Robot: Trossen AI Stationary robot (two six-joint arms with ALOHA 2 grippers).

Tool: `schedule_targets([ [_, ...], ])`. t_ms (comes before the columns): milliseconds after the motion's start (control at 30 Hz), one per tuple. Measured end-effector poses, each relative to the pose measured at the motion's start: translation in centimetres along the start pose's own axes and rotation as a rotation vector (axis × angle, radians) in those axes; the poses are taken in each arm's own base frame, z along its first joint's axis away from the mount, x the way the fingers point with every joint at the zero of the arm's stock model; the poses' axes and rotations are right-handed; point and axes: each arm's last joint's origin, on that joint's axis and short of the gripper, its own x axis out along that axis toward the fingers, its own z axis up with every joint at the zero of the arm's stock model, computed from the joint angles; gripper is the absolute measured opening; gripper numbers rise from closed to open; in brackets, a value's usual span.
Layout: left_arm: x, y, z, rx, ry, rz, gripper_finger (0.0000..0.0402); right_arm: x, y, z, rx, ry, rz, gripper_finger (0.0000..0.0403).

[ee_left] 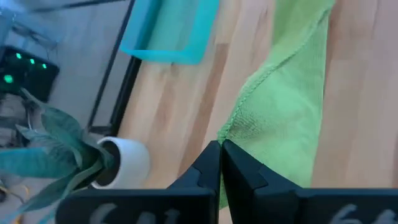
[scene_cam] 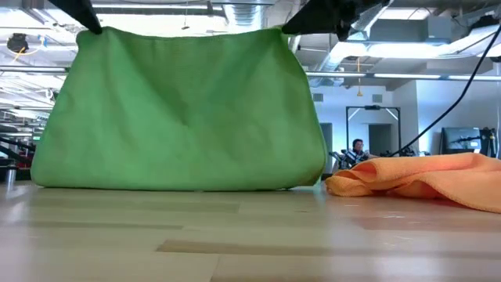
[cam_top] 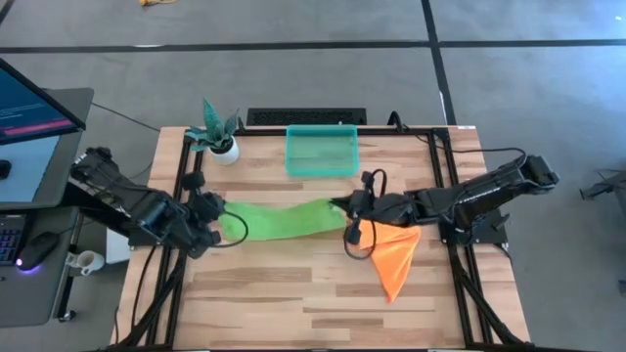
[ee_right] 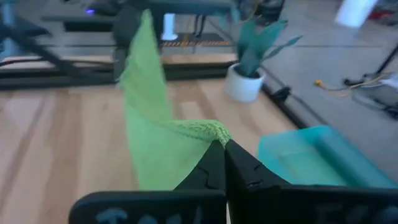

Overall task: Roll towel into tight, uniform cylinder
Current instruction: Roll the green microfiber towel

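Note:
A green towel (cam_top: 279,220) hangs spread like a curtain between my two grippers, across the middle of the table. In the low view its upper edge runs nearly level and its lower edge (scene_cam: 180,186) rests on the wood. My left gripper (cam_top: 217,220) is shut on the towel's left upper corner. My right gripper (cam_top: 344,207) is shut on the right upper corner. My left gripper pinches the towel's upper corner (ee_left: 227,132) between its two shut fingers, right at the hemmed edge. The fingers slant down from the table's left side. The cloth runs away from them toward the other arm, lifted at this end. My right gripper pinches the towel's other upper corner (ee_right: 210,130) between its two shut fingers, where the hem bunches in a small fold. The fingers come nearly level from the table's right side. The cloth hangs below them and stretches toward the left arm.
An orange cloth (cam_top: 396,259) lies crumpled on the table just near of my right gripper. A teal tray (cam_top: 321,150) stands at the far middle, and a potted plant (cam_top: 220,137) at the far left. Bare wood lies toward the near edge (cam_top: 293,303).

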Motion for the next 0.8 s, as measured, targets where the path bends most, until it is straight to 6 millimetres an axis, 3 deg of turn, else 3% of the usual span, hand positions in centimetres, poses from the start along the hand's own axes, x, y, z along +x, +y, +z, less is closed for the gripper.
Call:
schedule_targets([
  [267,-0.2,2.0,0.9,0.087,-0.135,0.221,0.0,1.4,-3.2,1.3,-0.02,-0.104,-0.117,0.0004],
  [567,-3.0,4.9,2.9,0.106,-0.24,0.366,0.0,0.4,-3.0,5.4,-0.169,-0.223,-0.13,0.0006],
  [667,-3.9,5.4,3.3,0.04,-0.262,0.308,0.0,0.1,-2.1,5.3,-0.205,-0.196,-0.095,0.0006],
  [800,-3.6,4.1,2.7,-0.061,-0.165,0.064,0.0,-0.2,-0.7,3.2,-0.198,-0.056,-0.025,0.0006],
])
